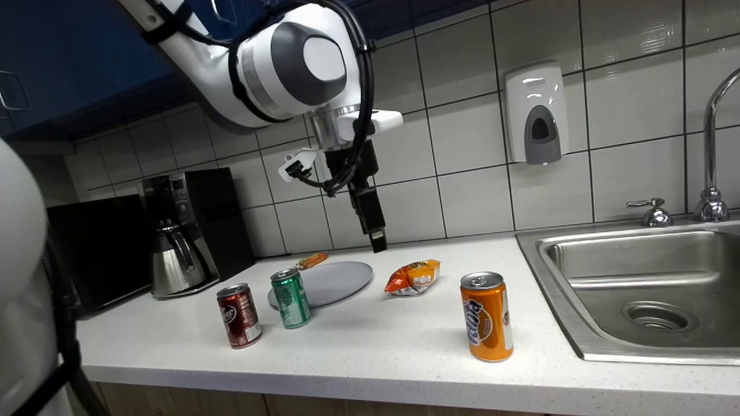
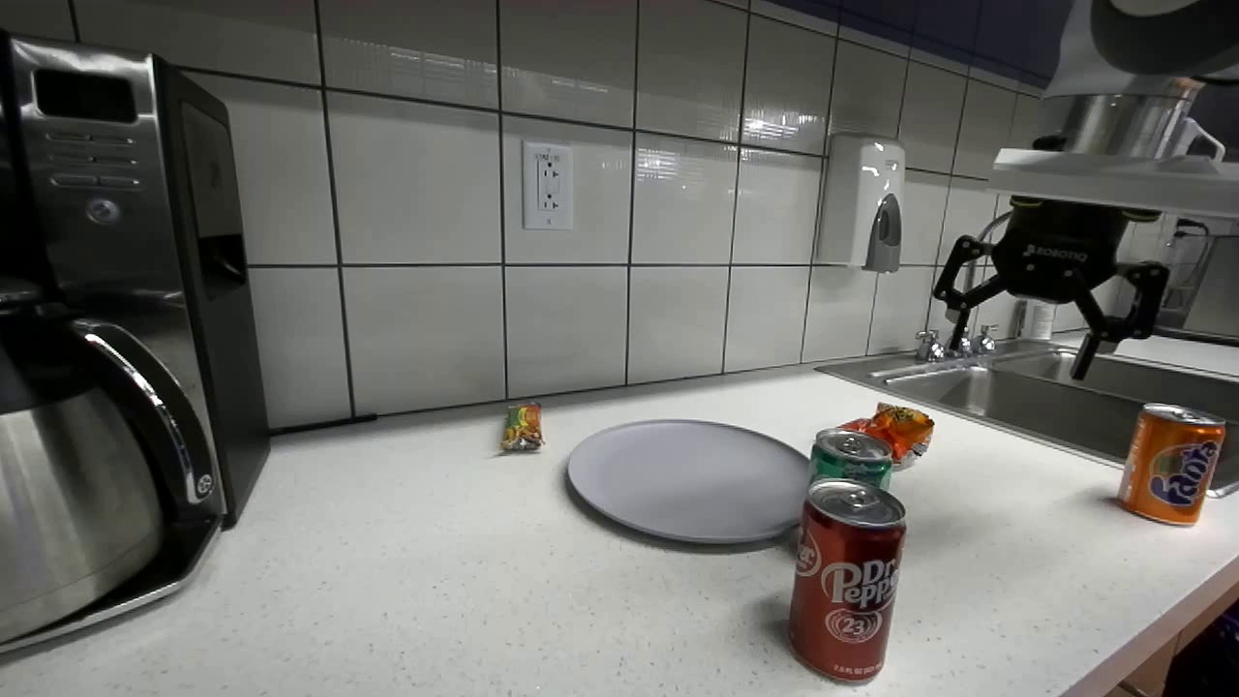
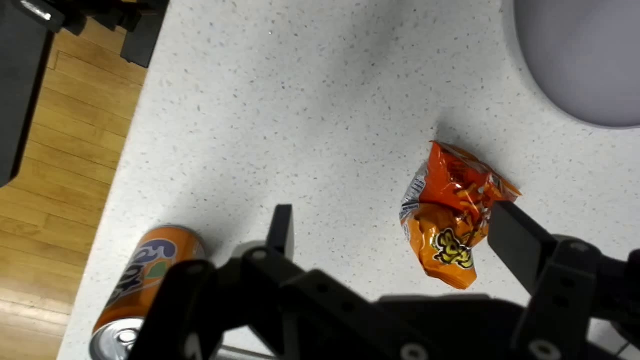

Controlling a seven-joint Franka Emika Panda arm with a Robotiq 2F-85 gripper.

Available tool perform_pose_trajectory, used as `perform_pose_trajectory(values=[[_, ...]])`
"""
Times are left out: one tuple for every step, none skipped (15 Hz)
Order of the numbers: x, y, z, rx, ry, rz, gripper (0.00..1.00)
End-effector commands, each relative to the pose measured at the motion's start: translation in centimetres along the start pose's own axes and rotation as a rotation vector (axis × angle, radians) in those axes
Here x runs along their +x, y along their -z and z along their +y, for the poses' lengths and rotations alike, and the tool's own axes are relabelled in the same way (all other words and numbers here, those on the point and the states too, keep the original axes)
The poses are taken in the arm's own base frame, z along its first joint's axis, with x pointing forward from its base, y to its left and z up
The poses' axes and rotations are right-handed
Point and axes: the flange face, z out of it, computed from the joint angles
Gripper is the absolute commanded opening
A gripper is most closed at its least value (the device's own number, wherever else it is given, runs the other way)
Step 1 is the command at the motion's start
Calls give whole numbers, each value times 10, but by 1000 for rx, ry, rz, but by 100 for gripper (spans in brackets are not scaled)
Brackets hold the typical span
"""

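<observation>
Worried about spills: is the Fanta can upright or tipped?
Upright: in both exterior views, the Fanta can stands on end, silver lid on top.

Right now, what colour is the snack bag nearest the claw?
The snack bag is mainly red and orange, clearest in the wrist view.

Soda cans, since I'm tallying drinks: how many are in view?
3 on the counter: the Fanta near the sink, the green can beside the plate, and the Dr Pepper next to the green can. The coffee maker could hide more.
</observation>
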Motion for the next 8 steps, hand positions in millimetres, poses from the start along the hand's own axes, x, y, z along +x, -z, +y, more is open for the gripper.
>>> perform_pose_trajectory(values=[[-15, 16, 23, -27, -2, 9, 100], [-17, 19, 24, -18, -6, 22, 100], [-7, 8, 12, -9, -7, -3, 100], [-9, 11, 15, -5, -8, 2, 100], [-10, 13, 16, -2, -7, 5, 100], [-11, 14, 17, -1, -7, 7, 100], [-12, 14, 17, 0, -7, 7, 100], [-12, 14, 17, -1, -7, 7, 100]])
